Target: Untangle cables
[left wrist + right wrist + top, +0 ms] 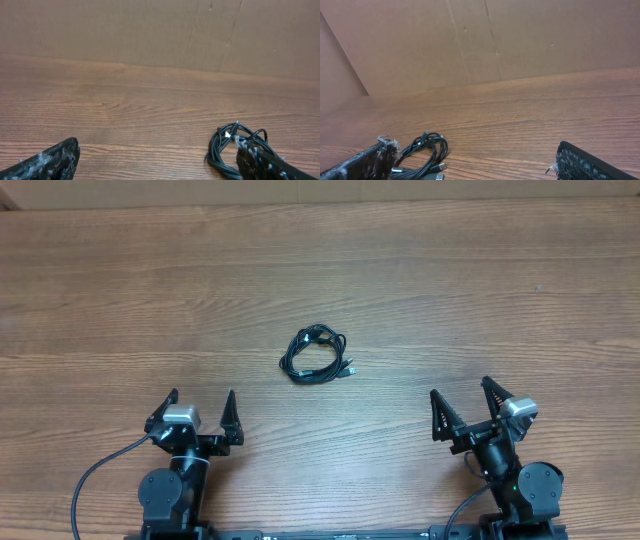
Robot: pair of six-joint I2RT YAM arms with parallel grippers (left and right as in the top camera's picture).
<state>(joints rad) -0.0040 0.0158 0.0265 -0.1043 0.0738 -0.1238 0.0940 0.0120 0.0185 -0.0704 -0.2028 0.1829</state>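
Note:
The cables [317, 356] lie as a small knotted bundle of thin black cords with metal plug ends at the table's middle. In the left wrist view the bundle [227, 147] sits at the lower right, partly behind the right finger. In the right wrist view the bundle [427, 152] lies at the lower left with metal plugs showing. My left gripper [197, 409] is open and empty, near the front edge, left of the bundle. My right gripper [462, 402] is open and empty, near the front edge, right of the bundle.
The wooden table [480, 290] runs back to a brown cardboard wall [520, 40]. A thick black wire [90, 480] fixed to the left arm loops at the front left.

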